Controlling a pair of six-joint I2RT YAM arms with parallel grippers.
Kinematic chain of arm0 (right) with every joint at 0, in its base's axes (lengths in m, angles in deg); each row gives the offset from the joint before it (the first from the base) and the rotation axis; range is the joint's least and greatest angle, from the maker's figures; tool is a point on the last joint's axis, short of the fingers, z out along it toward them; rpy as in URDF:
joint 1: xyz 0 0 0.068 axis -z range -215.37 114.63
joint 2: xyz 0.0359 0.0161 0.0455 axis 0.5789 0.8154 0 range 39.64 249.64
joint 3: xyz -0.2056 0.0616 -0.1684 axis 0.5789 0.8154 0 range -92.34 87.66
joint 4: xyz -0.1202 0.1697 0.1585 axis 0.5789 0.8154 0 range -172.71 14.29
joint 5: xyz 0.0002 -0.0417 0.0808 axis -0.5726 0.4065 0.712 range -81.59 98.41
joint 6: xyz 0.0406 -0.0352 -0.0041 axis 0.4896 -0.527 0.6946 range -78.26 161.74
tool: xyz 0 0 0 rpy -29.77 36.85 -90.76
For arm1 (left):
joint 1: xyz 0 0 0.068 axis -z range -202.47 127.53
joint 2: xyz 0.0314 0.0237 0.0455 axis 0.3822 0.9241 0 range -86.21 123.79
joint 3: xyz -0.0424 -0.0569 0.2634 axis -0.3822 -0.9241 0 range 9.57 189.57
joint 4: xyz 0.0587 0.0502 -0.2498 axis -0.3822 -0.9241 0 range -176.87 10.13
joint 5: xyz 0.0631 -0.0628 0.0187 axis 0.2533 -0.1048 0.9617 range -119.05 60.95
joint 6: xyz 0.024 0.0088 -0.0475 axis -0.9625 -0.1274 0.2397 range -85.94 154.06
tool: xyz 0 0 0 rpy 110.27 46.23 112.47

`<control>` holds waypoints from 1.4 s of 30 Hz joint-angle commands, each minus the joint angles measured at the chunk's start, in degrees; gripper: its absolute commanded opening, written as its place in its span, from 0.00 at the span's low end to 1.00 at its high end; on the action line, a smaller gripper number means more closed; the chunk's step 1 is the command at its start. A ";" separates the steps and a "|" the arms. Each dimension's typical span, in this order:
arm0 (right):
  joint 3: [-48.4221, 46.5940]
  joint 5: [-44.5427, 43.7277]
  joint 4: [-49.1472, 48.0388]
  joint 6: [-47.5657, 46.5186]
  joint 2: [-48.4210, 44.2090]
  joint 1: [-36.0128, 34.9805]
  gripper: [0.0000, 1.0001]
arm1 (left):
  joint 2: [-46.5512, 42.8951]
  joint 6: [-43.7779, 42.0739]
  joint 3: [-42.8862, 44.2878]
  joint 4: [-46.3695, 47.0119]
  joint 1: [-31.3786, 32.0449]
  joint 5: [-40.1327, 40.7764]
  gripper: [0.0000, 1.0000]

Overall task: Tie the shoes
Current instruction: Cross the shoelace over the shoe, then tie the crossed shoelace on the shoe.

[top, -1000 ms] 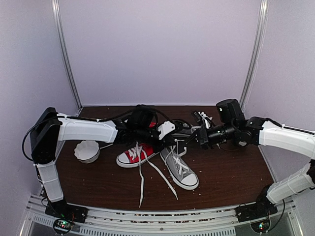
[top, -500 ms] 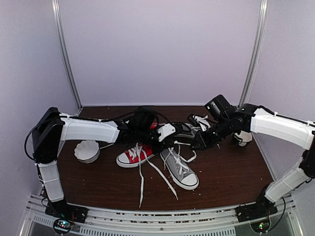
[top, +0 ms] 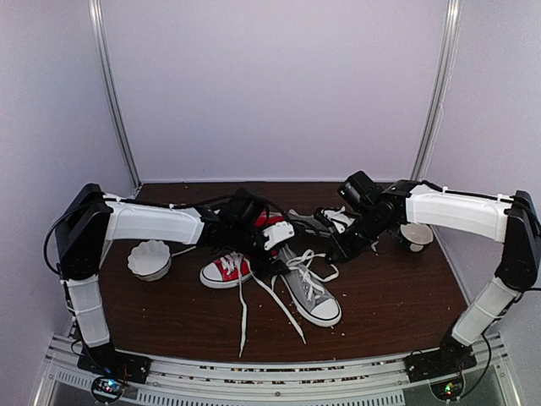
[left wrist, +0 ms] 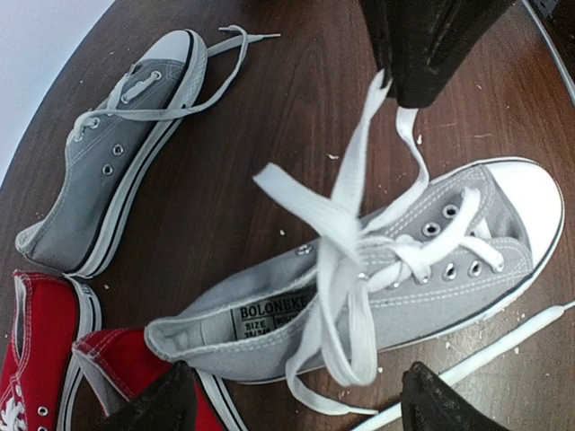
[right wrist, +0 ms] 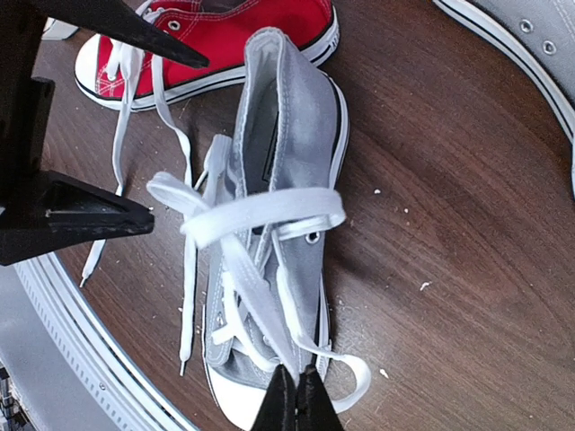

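Nearest, a small grey canvas sneaker (top: 311, 294) with white rubber toe cap lies on the dark wooden table (top: 169, 313), its white lace (right wrist: 260, 208) looped up; the left gripper (left wrist: 296, 404) has jaws wide apart, gripping nothing; the right gripper (right wrist: 292, 402) has jaws pinched tight on that lace; behind lies the second grey sneaker (top: 314, 222).

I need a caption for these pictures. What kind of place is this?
Probably a robot test booth in a lab: plain pale walls close in a wooden table, two robot arms are bolted to a metal rail at its near edge, and loose shoes lie there as practice items.
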 commanded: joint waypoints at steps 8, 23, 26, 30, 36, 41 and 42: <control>-0.87 4.07 -4.24 -1.62 1.21 0.18 0.00 | 3.43 0.26 0.60 -4.25 0.67 7.04 0.63; 2.72 5.64 -7.88 0.03 -1.15 2.39 0.00 | 8.17 3.57 0.49 1.73 0.72 10.14 0.21; 3.75 5.90 -8.03 0.10 -2.12 3.06 0.00 | 6.71 4.85 -0.26 1.25 0.70 12.38 0.00; 5.12 4.02 -6.86 -0.40 -3.82 4.12 0.00 | -2.18 6.51 -5.67 1.46 0.71 12.26 0.00; 9.17 0.40 -5.52 -1.09 -5.19 6.63 0.00 | -16.66 13.62 -13.45 -6.66 0.57 18.43 0.00; 12.36 -0.53 -5.48 -0.56 -4.50 9.40 0.00 | -22.19 22.47 -20.23 -14.49 -0.70 23.09 0.00; 13.04 -1.24 -5.62 -0.38 -4.54 10.21 0.00 | -23.02 23.61 -21.50 -16.02 -1.01 24.37 0.00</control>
